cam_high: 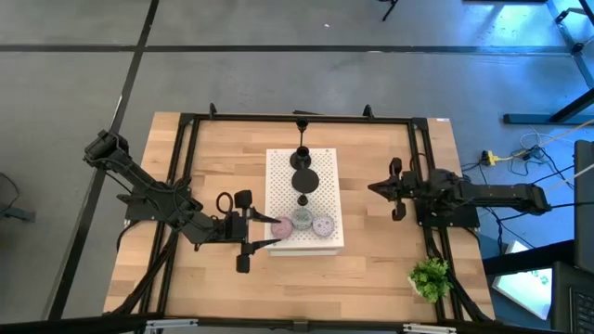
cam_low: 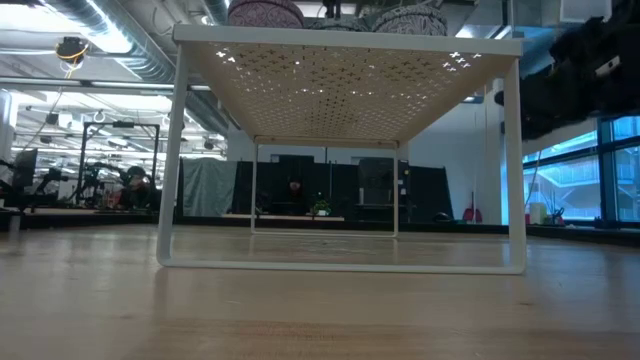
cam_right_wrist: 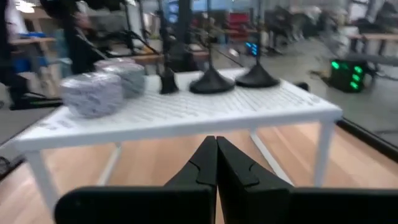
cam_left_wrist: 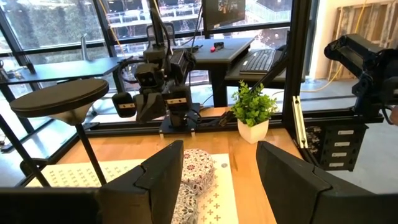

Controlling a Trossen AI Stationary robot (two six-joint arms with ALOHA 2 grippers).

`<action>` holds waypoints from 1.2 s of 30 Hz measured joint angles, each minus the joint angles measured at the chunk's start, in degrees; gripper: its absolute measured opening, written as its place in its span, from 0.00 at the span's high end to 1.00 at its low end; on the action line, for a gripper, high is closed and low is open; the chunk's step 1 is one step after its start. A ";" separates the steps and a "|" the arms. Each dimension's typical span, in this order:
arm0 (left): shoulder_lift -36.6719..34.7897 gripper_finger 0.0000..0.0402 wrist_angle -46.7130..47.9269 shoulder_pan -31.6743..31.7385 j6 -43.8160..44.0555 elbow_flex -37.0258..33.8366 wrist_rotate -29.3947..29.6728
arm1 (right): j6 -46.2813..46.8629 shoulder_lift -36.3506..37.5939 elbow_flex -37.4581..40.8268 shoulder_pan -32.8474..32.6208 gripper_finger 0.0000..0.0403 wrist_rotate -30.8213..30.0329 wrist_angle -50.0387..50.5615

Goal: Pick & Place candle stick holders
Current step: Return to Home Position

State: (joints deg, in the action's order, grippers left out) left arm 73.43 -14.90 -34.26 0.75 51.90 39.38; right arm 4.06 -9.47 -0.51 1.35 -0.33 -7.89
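Observation:
A white perforated board (cam_high: 327, 186) stands on legs at the table's middle. On it, in a row from far to near, stand three black candle stick holders (cam_high: 302, 158), (cam_high: 304, 179), (cam_high: 303, 199). At its near end sit a pink puck (cam_high: 281, 226), a grey puck (cam_high: 303, 221) and a lavender puck (cam_high: 323, 224). My left gripper (cam_high: 264, 232) is open and level at the board's near left corner, its fingers higher than the pink puck (cam_left_wrist: 198, 167). My right gripper (cam_high: 376, 188) is shut, right of the board and pointing at it (cam_right_wrist: 214, 155), holding nothing. My left gripper has one finger (cam_left_wrist: 163, 177) well above the pink puck; it does not touch. The other finger (cam_left_wrist: 292, 180) stands clear of the puck. The fingers come level from the table's left. The puck rests flat on the board.
A small green plant (cam_high: 430, 276) in a white pot stands at the table's near right corner. A black frame (cam_high: 297, 118) runs around the table top. The board's legs (cam_low: 515, 160) leave open space beneath it. Bare wood lies near and far of the board.

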 joint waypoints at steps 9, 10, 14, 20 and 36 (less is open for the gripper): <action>0.00 0.63 0.16 0.00 -1.36 0.00 -1.30 | 7.30 -0.07 -0.02 0.14 1.00 -7.41 5.44; 0.00 0.68 0.16 0.00 -1.37 0.00 -1.63 | 7.34 -0.07 -0.02 0.14 1.00 -7.19 5.39; -0.34 0.94 1.39 -0.02 -1.51 0.00 -1.77 | 7.33 -0.07 -0.02 0.14 1.00 -7.05 5.39; -0.77 0.99 2.27 0.02 -3.35 0.02 -5.33 | 9.02 -0.09 -0.02 0.14 1.00 -6.50 5.39; -17.00 1.00 5.45 1.08 -6.75 -10.68 -7.69 | 9.01 -0.09 -0.04 0.14 1.00 -6.52 5.43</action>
State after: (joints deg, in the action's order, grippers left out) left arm 56.43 -9.45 -33.18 -6.00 41.22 31.68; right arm 13.07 -9.56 -0.56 1.50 -6.85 -2.46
